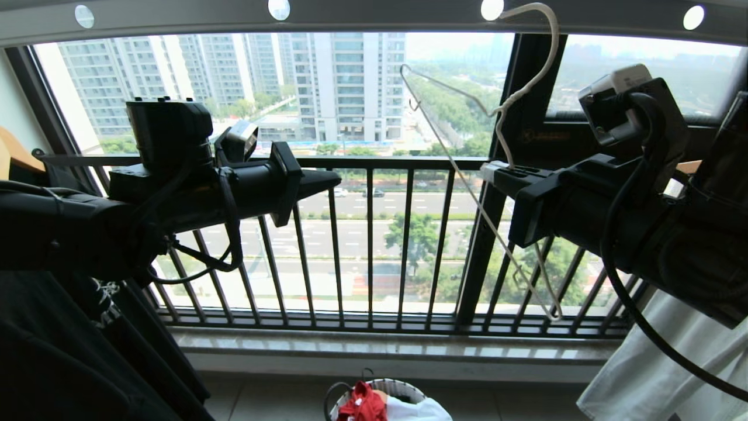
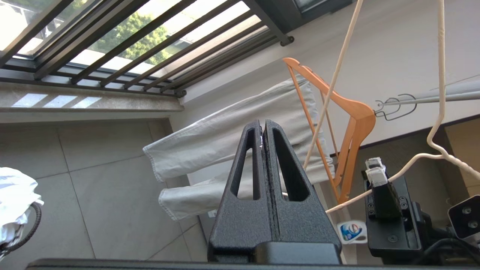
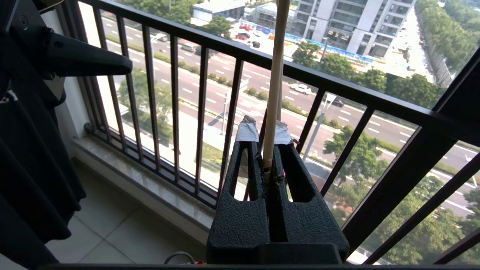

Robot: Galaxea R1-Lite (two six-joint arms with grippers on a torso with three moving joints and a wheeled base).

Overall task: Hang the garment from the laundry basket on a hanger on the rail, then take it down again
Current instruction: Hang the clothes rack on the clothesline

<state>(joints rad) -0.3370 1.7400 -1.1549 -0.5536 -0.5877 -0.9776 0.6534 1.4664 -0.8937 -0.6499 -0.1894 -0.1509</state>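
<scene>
Garment [image 1: 363,403]: red, bunched in laundry basket [image 1: 403,386] on the floor at bottom centre of the head view, beside white cloth; well below both arms. Hanger [image 1: 467,193]: thin white wire, pinched near the base of its neck by right gripper [image 1: 497,171], long hook reaching up toward a hole in rail [image 1: 374,16], apparently not yet seated; triangle tilted, lower corner hanging down toward the window bars [image 1: 369,245]. Left gripper [image 1: 333,180]: closed on nothing, held level at about the same height, left of the hanger. Key relation: garment almost straight down from the gap between the grippers; empty left gripper judged the likelier one to fetch it.
</scene>
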